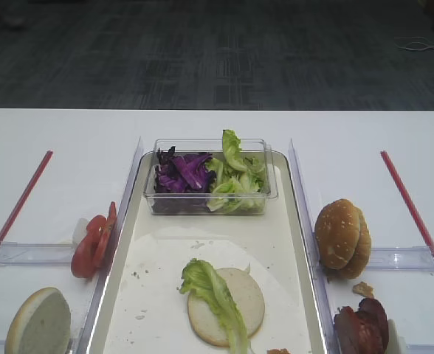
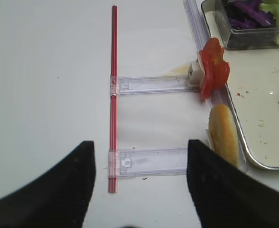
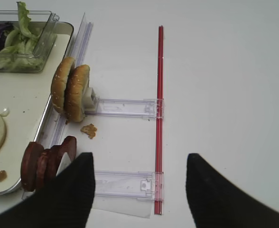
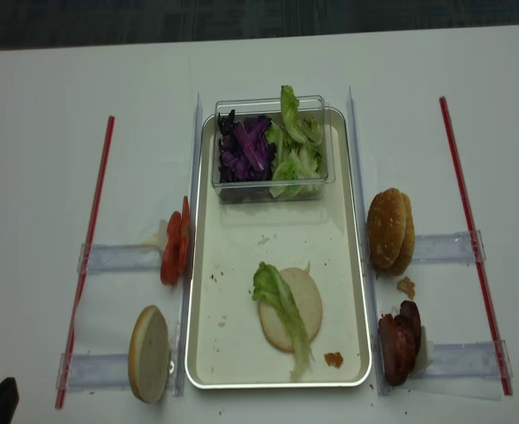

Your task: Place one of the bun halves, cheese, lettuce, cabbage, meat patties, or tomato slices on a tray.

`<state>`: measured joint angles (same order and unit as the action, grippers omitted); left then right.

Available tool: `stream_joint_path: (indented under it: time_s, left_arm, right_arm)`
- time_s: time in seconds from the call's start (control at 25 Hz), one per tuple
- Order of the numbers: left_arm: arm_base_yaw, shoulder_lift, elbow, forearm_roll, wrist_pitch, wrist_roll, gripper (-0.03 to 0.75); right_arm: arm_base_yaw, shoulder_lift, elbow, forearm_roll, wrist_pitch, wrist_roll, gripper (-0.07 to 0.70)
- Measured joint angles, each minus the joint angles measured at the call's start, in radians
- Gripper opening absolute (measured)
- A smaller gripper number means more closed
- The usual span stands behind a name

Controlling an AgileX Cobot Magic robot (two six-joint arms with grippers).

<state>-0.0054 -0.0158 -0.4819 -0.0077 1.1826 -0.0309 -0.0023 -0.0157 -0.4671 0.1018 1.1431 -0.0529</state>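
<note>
White bench [image 1: 54, 147] is under it all, and you can read it from left to right.

Your left tool [image 2: 139, 152] hangs over the bench with its two black fingers wide apart and nothing between them. Just ahead of it, the thin bright red tomato slices [image 1: 93, 243] stand on edge in a clear holder, right beside the tray's left rim. Near them one pale round bun half [image 1: 38, 324] leans in its own holder.

In the middle lies the big cream tray with the shiny metal rim [image 1: 128, 295]. At its far end sits a small clear plastic box [image 1: 209, 203], with dark purple cabbage shreds [image 1: 181, 171] on the left and light-green lettuce leaves [image 1: 235, 177] on the right. Nearer to you, a flat pale bun half [image 1: 239, 299] lies on the tray with one long ruffled green leaf [image 1: 209, 287] draped over it.

On the right, two golden sesame bun tops [image 1: 342, 237] stand on edge just outside the rim. Nearer you, the dark red-brown meat patties [image 3: 47, 164] stand in a row. Your right tool [image 3: 140, 164] hangs close to them, fingers wide and holding nothing.

I think a patty is the next good pick. Bring the right tool over the patty at the end of the row, with one finger on each flat side. Squeeze gently, since it looks slick. Lift straight up so the others do not tip, then set it flat on the leaf.
</note>
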Motion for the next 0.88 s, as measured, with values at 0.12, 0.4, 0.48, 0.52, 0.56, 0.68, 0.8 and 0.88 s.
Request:
stream_joint_path:
  time_s: [0.12,0.4,0.48,0.52,0.56,0.68,0.8,0.88]
  left_arm:
    - [0.000,0.000,0.000,0.000,0.000,0.000,0.400]
    - [0.000,0.000,0.000,0.000,0.000,0.000,0.400]
    - [0.000,0.000,0.000,0.000,0.000,0.000,0.400]
    - [0.000,0.000,0.000,0.000,0.000,0.000,0.400]
    - [0.000,0.000,0.000,0.000,0.000,0.000,0.400]
    - [0.000,0.000,0.000,0.000,0.000,0.000,0.400]
    - [0.000,0.000,0.000,0.000,0.000,0.000,0.400]
    - [0.000,0.000,0.000,0.000,0.000,0.000,0.400]
  right_arm:
    - [0.000,0.000,0.000,0.000,0.000,0.000,0.469]
    - [0.000,0.000,0.000,0.000,0.000,0.000,0.469]
    - [0.000,0.000,0.000,0.000,0.000,0.000,0.469]
    - [0.000,0.000,0.000,0.000,0.000,0.000,0.469]
    - [0.000,0.000,0.000,0.000,0.000,0.000,0.469]
    - [0.000,0.000,0.000,0.000,0.000,0.000,0.469]
    - [0.000,0.000,0.000,0.000,0.000,0.001,0.469]
    - [0.000,0.000,0.000,0.000,0.000,0.001,0.470]
